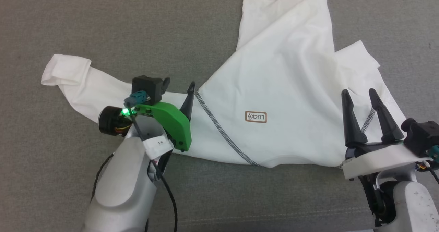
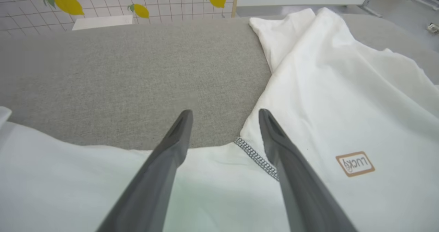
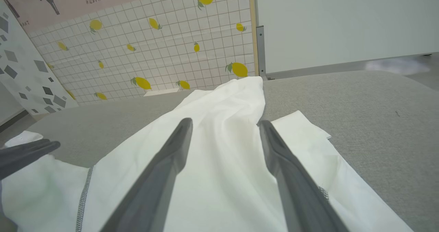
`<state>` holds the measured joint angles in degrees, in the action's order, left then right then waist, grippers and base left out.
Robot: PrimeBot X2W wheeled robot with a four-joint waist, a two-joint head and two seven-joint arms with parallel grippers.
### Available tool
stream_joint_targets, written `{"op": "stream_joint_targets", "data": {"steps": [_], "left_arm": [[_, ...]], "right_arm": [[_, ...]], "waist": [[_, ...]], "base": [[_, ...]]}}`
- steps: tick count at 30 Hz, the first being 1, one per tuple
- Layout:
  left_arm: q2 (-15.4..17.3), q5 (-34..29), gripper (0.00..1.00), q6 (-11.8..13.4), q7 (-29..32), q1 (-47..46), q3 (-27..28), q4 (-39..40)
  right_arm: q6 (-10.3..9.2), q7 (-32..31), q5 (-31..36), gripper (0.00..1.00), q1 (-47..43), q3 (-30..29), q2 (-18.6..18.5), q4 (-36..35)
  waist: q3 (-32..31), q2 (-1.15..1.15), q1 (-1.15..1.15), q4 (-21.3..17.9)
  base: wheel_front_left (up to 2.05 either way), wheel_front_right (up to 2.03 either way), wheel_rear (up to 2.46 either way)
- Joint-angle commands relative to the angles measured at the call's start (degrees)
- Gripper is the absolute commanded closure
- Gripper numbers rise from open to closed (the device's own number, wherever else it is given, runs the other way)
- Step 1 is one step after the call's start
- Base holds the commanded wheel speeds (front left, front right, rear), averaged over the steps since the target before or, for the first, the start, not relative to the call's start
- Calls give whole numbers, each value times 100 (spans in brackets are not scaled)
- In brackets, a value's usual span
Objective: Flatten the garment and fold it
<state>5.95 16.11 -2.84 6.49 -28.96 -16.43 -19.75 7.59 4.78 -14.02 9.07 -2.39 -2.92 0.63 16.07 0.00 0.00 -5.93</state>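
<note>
The garment point(image 1: 281, 71), a white T-shirt, lies crumpled and partly folded over itself on the grey padded surface point(image 1: 103, 26). One sleeve stretches to the left, and a grey stitched seam point(image 1: 219, 129) runs diagonally across the shirt. My left gripper point(image 1: 179, 86) hovers open over the shirt's upper edge beside that seam point(image 2: 257, 156), with nothing between its fingers point(image 2: 171, 149). My right gripper point(image 1: 358, 94) stands open above the shirt's lower right part. In the right wrist view the right gripper point(image 3: 225, 122) points along a raised ridge of the garment point(image 3: 233, 95). In the left wrist view the garment point(image 2: 343, 88) fills the right side.
A small brown-edged label point(image 1: 256, 117) sits on the shirt's middle. Bare grey surface point(image 2: 137, 71) spreads left of and behind the shirt. Beyond the far edge is a tiled wall with lemon prints point(image 3: 154, 47) and a pale panel point(image 3: 343, 23). The left gripper's finger point(image 3: 27, 153) shows at the right wrist view's left edge.
</note>
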Motion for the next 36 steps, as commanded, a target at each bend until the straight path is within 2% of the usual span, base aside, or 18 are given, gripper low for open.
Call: {"op": "stream_joint_targets", "data": {"steps": [1,8,15,16,17,20,23,28,31,33,34,36], "left_arm": [[11,-46,0,-27,89,-101,-43,-143],[182,-176,0,-127,739,-660,-258,-1109],[345,-69,0,-330,1831,-1020,-519,-1890],[373,-30,7,-353,1963,-1043,-544,-1945],[420,27,100,-377,2058,-1080,-555,-1971],[651,155,100,-417,2210,-1211,-528,-1960],[993,210,100,-395,2063,-1418,-335,-1824],[1572,212,100,-39,1761,-1641,103,-1759],[1788,238,100,256,1606,-1646,352,-1782],[1812,339,100,402,1482,-1587,518,-1788],[1769,432,0,411,1402,-1537,588,-1765],[1664,594,0,345,1243,-1422,662,-1697]], "right_arm": [[-10,-15,-36,0,-72,-1,4,-37],[-10,29,-132,0,-99,58,4,-53],[-10,113,-207,0,-73,128,4,26],[-10,123,-216,0,-69,129,4,32],[-10,134,-225,0,-63,132,4,37],[-10,164,-249,0,-37,138,4,46],[-10,196,-262,0,-6,124,4,40],[-10,233,-289,0,66,183,4,68],[-10,250,-287,0,105,208,4,95],[-10,253,-272,0,129,228,4,113],[-10,251,-258,0,141,234,4,119],[-10,240,-218,0,161,253,4,122]], "waist": [[-18,0,0,-135],[111,0,0,-482],[206,0,0,-702],[216,0,0,-719],[231,0,0,-737],[275,0,0,-767],[344,0,0,-762],[436,0,0,-736],[470,0,0,-708],[477,0,0,-678],[479,0,0,-650],[469,0,0,-592]], "base": [[0,0,0],[0,0,0],[0,0,0],[0,0,0],[0,0,0],[0,0,0],[0,0,0],[0,0,0],[0,0,0],[0,0,0],[0,0,0],[0,0,0]]}}
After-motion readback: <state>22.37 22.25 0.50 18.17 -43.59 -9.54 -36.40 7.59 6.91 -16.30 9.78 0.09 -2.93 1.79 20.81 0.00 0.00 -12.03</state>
